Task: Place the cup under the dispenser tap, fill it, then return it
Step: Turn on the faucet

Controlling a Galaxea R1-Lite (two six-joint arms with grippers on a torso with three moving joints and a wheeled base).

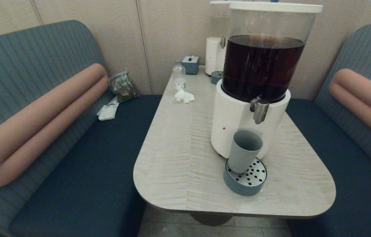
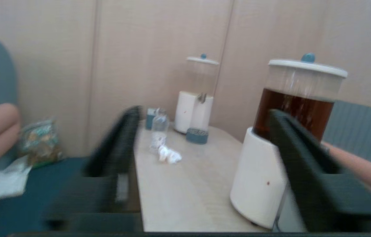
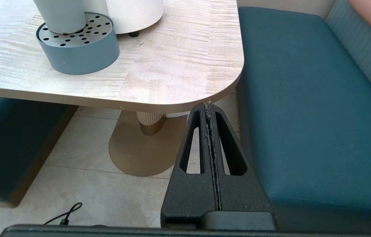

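Note:
The grey-blue cup stands upright on the perforated drip tray, just below the steel dispenser tap of the big white-based dispenser with dark brown liquid. Neither arm shows in the head view. In the left wrist view my left gripper is open, its dark fingers spread wide with nothing between them, facing the table beside the dispenser's base. My right gripper is shut and empty, parked below the table's near right corner. The cup's lower part and the tray show there.
Further back on the table are a crumpled tissue, a small clear bottle, a blue-grey box and a smaller white dispenser with its own tray. Blue benches flank the table; a snack bag lies on the left one.

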